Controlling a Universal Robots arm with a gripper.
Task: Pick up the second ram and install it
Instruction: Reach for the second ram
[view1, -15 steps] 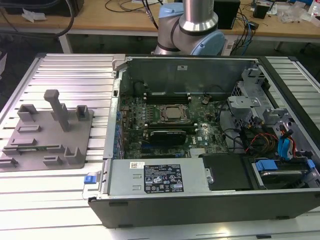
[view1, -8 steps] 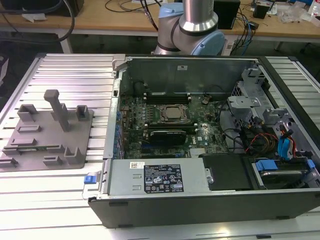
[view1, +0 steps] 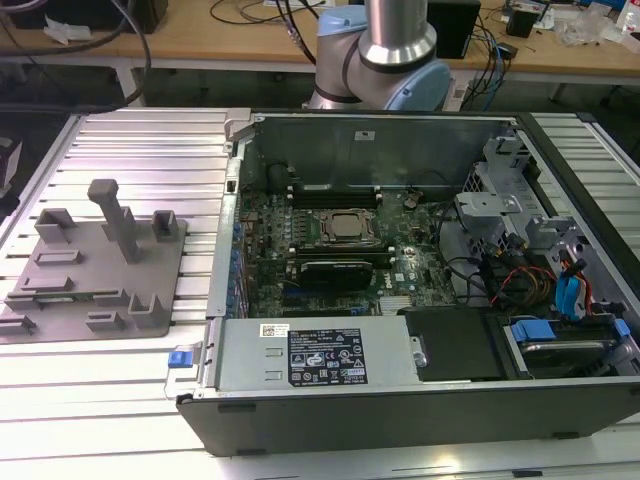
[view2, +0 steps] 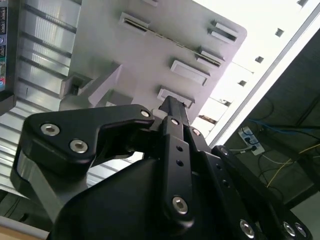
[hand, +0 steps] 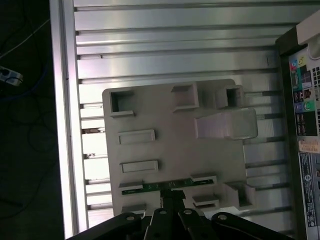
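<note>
- Progress-wise this is sitting right at the start. The second ram (hand: 166, 186) is lying on edge in its slot on the grey fixture plate (hand: 175, 145), between two small blocks. It's showing as a thin green strip, not lifted out yet.
- The gripper (hand: 172, 196) is hanging above that plate and, in the first wrist view, lining up over the middle of the stick. Its fingers are looking pressed together with nothing between them, and I'm judging it's hovering clear of the stick rather than touching it.
- So the pick, the carry and the seating are all looking undone.
- In the exterior view the open computer case (view1: 400, 415) is sitting just beside the plate, on the exterior view's right. The motherboard (view1: 400, 262) is lying flat inside it, with the CPU socket (view1: 346, 226) in the middle and long dark slots on either side. I can't tell whether a stick is sitting in any of them.
- For stuff getting in the way, the tall grey post (hand: 226, 124) is standing on the plate near the stick.
- The case side wall (view1: 222, 250) is standing between the plate and the board.
- The red and black cables (view1: 510, 280) are bunching up on the far side, well apart from the slots.
</note>
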